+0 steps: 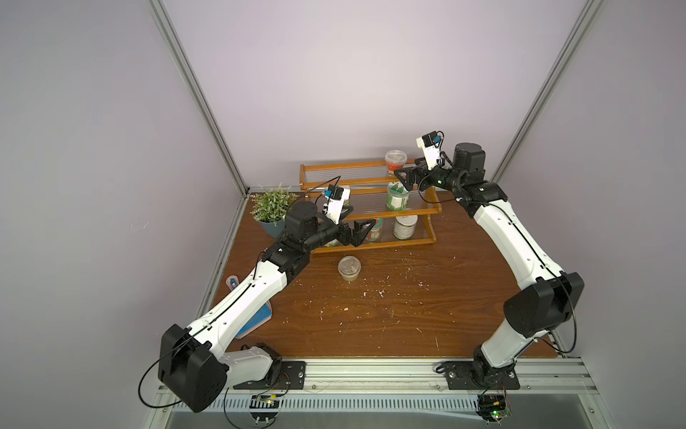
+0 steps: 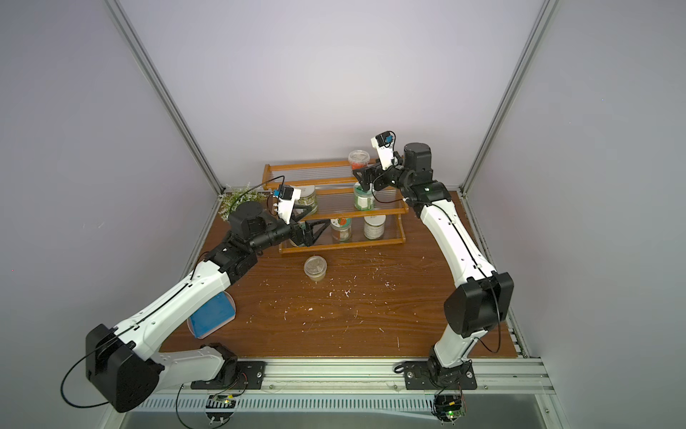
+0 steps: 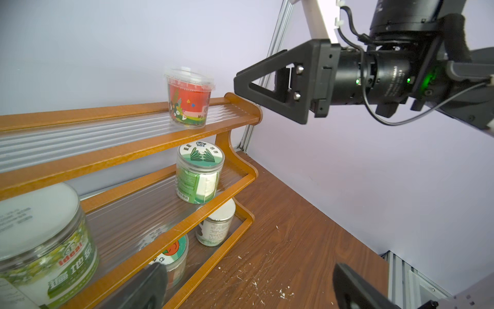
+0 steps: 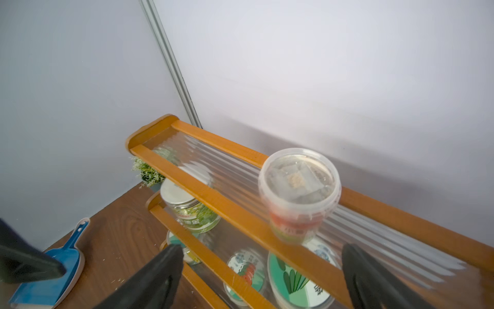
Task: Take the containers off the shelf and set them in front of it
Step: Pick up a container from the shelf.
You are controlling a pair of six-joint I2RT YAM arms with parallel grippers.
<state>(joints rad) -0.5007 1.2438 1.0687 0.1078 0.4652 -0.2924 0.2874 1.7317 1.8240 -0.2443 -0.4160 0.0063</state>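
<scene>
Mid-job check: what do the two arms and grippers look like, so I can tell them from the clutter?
The left arm and right arm have white shells, black joints and a thin black cable along each. The left gripper and right gripper have black hollow-triangle fingers. White wrist mounts carry blue-faced cameras.

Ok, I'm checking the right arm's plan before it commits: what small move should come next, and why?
Probably ease the right arm forward until its open jaws straddle the red-labelled cup. That cup stands upright on the top tier of the shelf, just ahead of the jaws and not gripped. Only one clear cup sits on the table.
</scene>
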